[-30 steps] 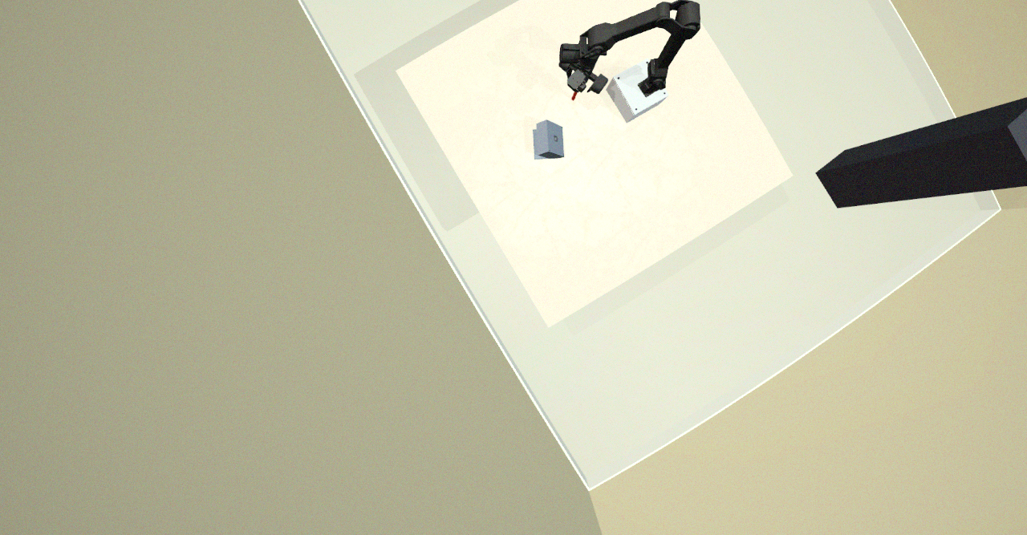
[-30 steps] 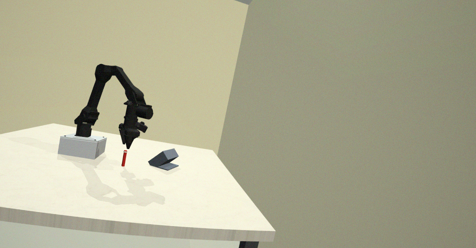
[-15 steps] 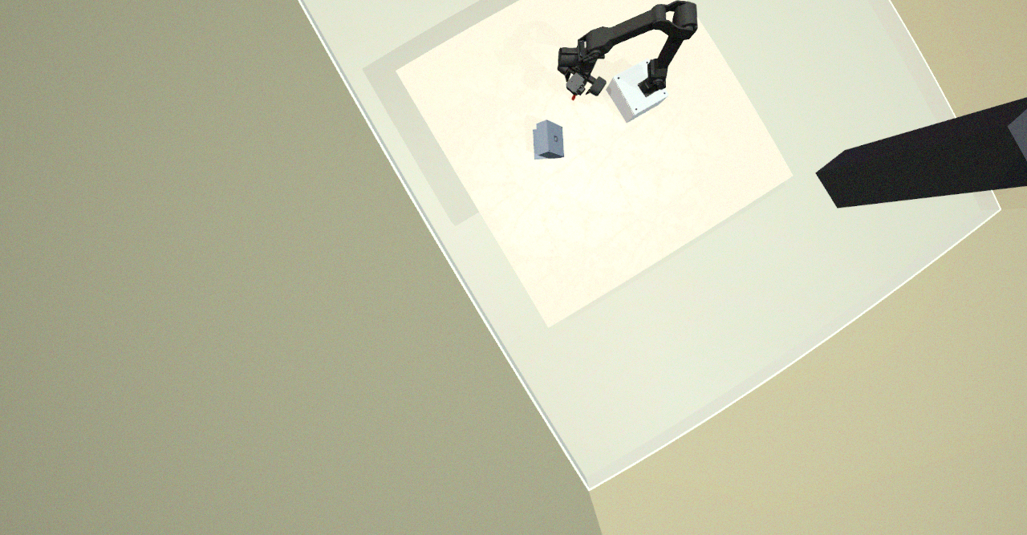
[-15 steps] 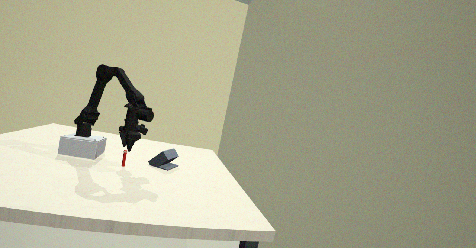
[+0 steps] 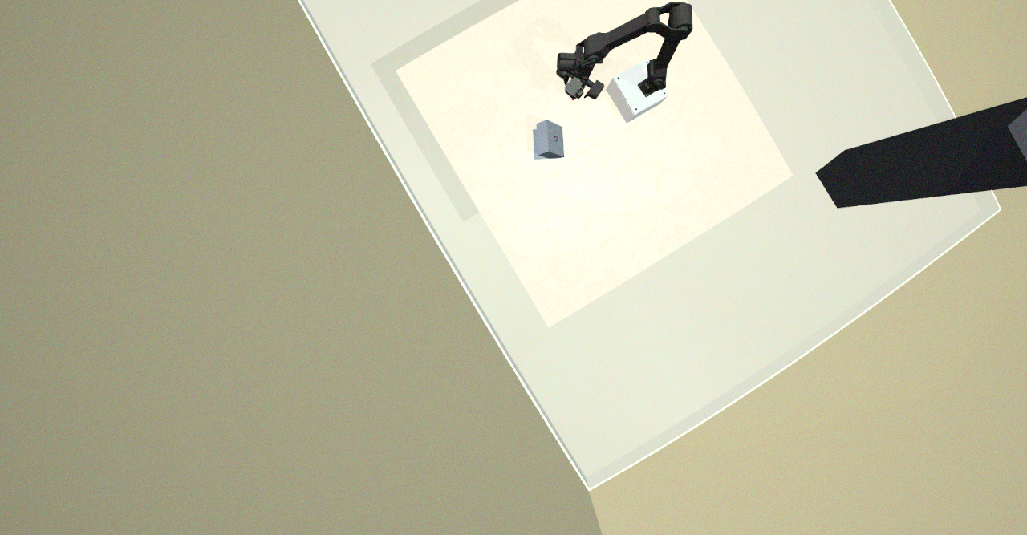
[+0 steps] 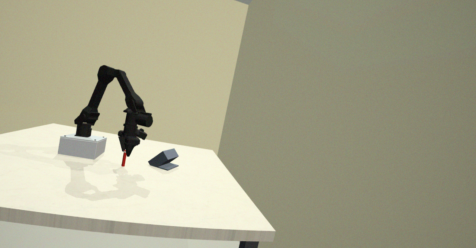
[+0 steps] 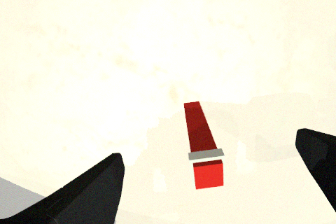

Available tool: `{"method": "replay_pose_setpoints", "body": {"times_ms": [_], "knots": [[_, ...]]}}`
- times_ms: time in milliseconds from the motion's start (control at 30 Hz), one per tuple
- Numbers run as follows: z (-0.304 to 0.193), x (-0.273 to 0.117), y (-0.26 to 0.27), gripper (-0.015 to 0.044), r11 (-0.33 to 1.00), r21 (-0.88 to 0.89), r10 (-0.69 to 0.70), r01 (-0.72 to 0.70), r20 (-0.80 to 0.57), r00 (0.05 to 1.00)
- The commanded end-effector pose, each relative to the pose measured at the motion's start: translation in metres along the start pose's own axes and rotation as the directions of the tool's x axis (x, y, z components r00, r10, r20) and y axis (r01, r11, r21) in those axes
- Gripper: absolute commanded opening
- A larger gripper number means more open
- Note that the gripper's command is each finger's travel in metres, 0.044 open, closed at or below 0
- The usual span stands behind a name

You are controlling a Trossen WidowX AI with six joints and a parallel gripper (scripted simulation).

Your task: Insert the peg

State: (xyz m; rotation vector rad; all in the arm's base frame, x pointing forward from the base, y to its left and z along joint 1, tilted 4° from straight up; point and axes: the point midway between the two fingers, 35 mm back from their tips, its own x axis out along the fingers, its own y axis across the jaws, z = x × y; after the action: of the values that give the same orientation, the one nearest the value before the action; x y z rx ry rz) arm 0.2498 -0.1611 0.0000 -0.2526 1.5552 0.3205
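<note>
peg: red, square in section, standing upright on the worktop, seen from above
band: thin grey ring around the peg just below its top
fingers: two black tips, one at lower left, one at right edge, spread wide, nothing between them touching
peg vs fingers: between them, apart from both
worktop: pale cream, with faint shadows

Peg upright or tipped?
Upright: the red peg stands on the table, between the open gripper fingers, ungrasped.
</note>
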Motion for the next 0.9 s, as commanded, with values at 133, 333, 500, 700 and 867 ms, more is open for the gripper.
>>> {"method": "replay_pose_setpoints", "body": {"times_ms": [133, 333, 500, 700, 867], "knots": [[-0.001, 0.014, 0.003, 0.044, 1.0, -0.004, 0.009, -0.009, -0.001, 1.0], [-0.002, 0.023, 0.004, 0.044, 1.0, -0.004, 0.009, -0.009, -0.001, 1.0], [-0.001, 0.023, 0.002, 0.0414, 1.0, -0.003, 0.003, -0.003, -0.002, 1.0], [-0.001, 0.023, 0.002, 0.0256, 1.0, -0.003, 0.003, -0.003, -0.002, 1.0], [-0.001, 0.023, 0.002, 0.0125, 1.0, -0.003, 0.003, -0.003, -0.002, 1.0]]}}
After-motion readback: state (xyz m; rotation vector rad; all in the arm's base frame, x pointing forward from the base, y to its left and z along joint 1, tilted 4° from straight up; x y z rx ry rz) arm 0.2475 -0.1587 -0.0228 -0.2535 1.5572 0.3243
